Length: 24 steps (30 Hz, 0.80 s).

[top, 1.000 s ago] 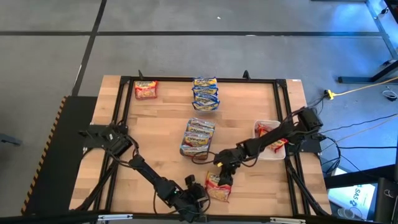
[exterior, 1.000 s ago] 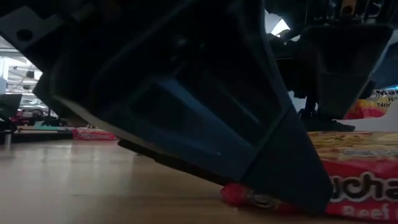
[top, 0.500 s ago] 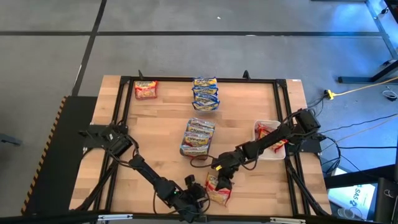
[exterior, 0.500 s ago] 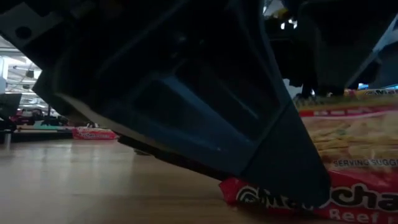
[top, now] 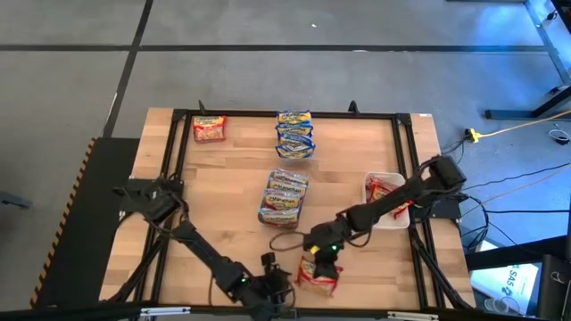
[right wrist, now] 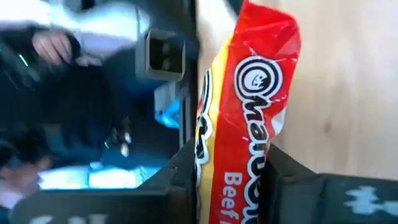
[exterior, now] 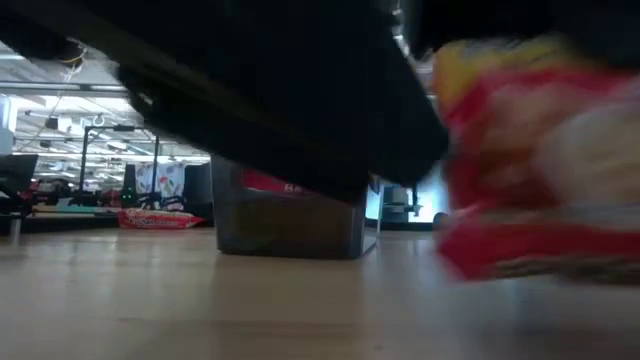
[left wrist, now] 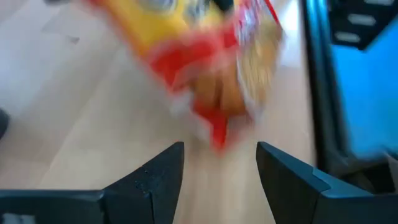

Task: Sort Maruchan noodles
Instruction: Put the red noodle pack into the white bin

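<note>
A red-and-yellow Maruchan noodles packet [top: 318, 275] stands near the table's front edge, right of centre, with my right gripper [top: 319, 260] shut on it. It fills the right wrist view [right wrist: 242, 93] and shows blurred in the low view [exterior: 540, 170]. My left gripper [top: 268, 290] is open just left of it at the front edge, with nothing between its fingers [left wrist: 158, 177]; the packet [left wrist: 205, 68] lies ahead of them. Other packets: one red [top: 210, 128] at the far left, a blue stack [top: 294, 134] at the far middle, a pile [top: 284, 196] in the centre. My right gripper pinches the packet between its two fingers [right wrist: 180, 171], on the part nearest the wrist [right wrist: 230, 155]. The packet's sealed end [right wrist: 267, 25] points away from the fingers. They come from above, slanting toward the near edge. The packet is tipped up on edge; I cannot tell whether it is clear of the table.
A white tub [top: 388, 198] with a red packet in it stands at the right. A black frame [top: 178, 160] runs round the tabletop. Bare wood lies at the near left and between the centre pile and the far packets.
My right gripper has shut on the red packet and risen a little, toward the near edge. The packet, which lay flat, is now tipped up on edge between the fingers. My left arm has shifted a little, its gripper still open.
</note>
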### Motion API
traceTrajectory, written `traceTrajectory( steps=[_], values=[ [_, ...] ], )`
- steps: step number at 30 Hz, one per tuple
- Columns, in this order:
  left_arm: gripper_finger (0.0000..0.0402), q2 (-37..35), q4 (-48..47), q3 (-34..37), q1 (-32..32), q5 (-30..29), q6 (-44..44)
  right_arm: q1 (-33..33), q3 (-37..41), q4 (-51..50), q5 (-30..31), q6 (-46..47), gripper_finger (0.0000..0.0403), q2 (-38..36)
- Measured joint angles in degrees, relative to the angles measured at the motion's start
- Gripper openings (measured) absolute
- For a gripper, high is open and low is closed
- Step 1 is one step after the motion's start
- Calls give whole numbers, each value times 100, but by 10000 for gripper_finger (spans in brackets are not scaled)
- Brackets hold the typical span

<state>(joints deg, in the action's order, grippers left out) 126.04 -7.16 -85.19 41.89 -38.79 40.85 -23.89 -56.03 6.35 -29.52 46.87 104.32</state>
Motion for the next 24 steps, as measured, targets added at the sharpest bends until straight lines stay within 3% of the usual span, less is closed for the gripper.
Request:
traceTrajectory(
  steps=[6, 11, 17, 24],
  values=[
    [196, -500, -820, 1, 385, -18, -73, -267, -447, -2009, 521, -656, 95, -817],
    [196, -854, -1195, 0, 448, 82, -97, -521, -623, -3553, 1225, -773, 81, -1807],
    [196, -949, -1131, -2, 445, 167, -172, -942, -627, -5514, 2744, -417, 89, -3193],
    [196, -947, -911, -4, 411, 108, -202, -989, -622, -8178, 3855, 388, 83, -4365]
  ],
)
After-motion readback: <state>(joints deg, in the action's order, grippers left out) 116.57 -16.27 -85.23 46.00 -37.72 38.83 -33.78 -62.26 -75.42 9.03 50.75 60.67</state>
